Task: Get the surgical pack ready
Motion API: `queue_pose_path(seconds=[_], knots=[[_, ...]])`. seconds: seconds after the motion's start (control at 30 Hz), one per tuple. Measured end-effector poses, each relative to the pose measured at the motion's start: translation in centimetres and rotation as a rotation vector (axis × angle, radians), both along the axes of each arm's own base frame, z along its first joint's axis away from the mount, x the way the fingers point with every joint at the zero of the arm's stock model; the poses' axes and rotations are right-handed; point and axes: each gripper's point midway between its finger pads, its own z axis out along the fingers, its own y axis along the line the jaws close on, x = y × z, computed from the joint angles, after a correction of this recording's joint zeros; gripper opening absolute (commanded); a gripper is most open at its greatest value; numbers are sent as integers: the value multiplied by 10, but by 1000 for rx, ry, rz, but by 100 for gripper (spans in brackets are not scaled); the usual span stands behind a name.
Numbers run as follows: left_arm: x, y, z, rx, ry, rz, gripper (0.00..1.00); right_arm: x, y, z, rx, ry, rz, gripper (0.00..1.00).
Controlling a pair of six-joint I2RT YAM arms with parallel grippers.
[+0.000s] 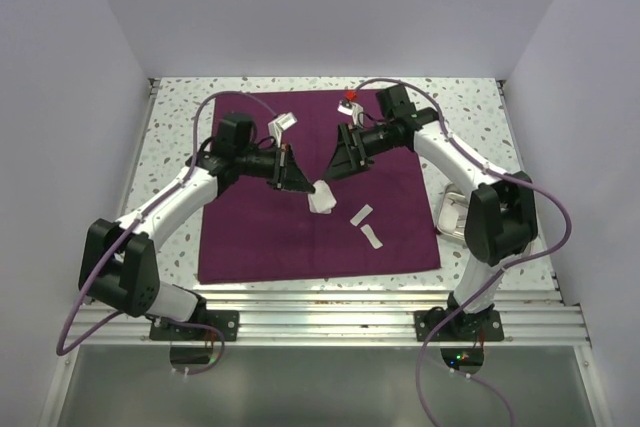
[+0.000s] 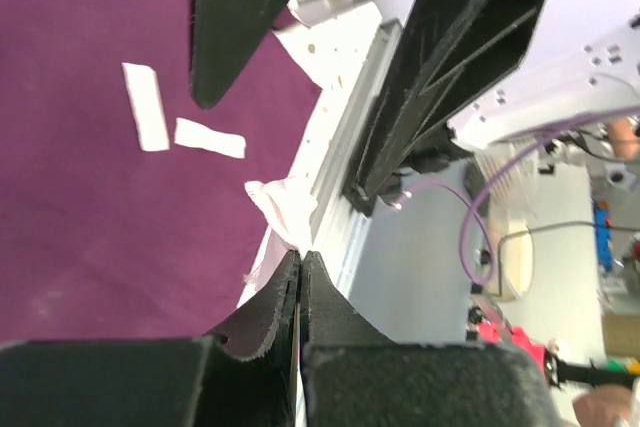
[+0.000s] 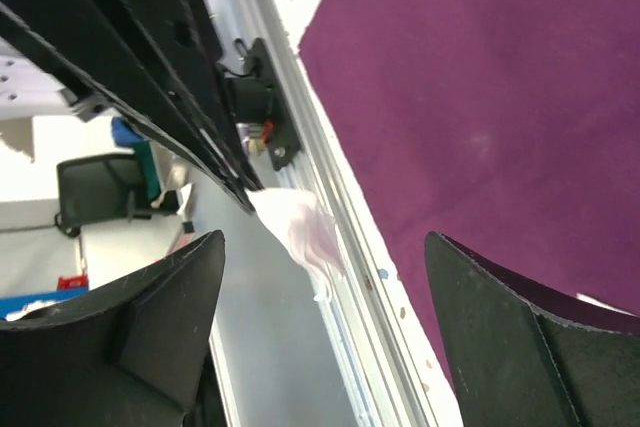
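The plum-purple cloth (image 1: 260, 237) of the surgical pack lies flat on the table. My left gripper (image 1: 306, 189) hangs over its middle, shut on a crumpled white gauze pad (image 1: 322, 199) that sticks out past the fingertips. In the left wrist view the jaws (image 2: 302, 257) are pressed together with the gauze pad (image 2: 280, 212) at their tip. My right gripper (image 1: 328, 177) faces it from the right, open. Its fingertips (image 3: 322, 239) stand wide on either side of the gauze pad (image 3: 300, 227) without touching it. Two white strips (image 1: 362, 215) (image 1: 372, 238) lie on the cloth nearby.
A steel tray (image 1: 447, 209) sits at the cloth's right edge, partly behind the right arm. Aluminium rails (image 1: 330, 302) border the near side.
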Motion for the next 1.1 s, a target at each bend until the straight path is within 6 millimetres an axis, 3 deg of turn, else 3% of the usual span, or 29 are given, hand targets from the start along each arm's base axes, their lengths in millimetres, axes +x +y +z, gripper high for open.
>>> queue_pose_path(seconds=[0.27,0.37,0.4,0.47,0.5,0.53,0.57,0.63,0.77,0.83,0.9,1.0,1.1], knots=[[-10,-4,10,-54,-17,-67,0,-38,13,5,57,49,104,69],[-11,-5,12,-63,-21,-77,0,-51,16,3,61,69,129,50],[-11,-5,12,-65,-22,-80,0,-55,16,2,62,81,133,29],[-12,-5,13,-71,-22,-88,0,-58,17,1,66,98,136,5],[-11,-6,14,-73,-22,-90,0,-60,17,0,65,110,133,0],[-11,-6,14,-74,-23,-91,7,-60,17,-2,62,119,130,0],[-10,-6,13,-73,-22,-91,33,-60,17,-3,60,127,126,0],[-5,-7,10,-61,-26,-81,50,-59,16,-7,47,131,110,0],[16,-5,0,3,-21,-6,54,-45,4,-22,-37,134,14,0],[29,1,-10,54,-15,52,55,-30,-17,-33,-103,143,-88,0],[43,10,-23,123,4,124,55,-8,-56,-47,-195,157,-248,0],[61,28,-44,230,25,212,54,21,-135,-59,-331,184,-530,0],[70,42,-65,311,56,263,54,29,-213,-60,-429,210,-791,0]])
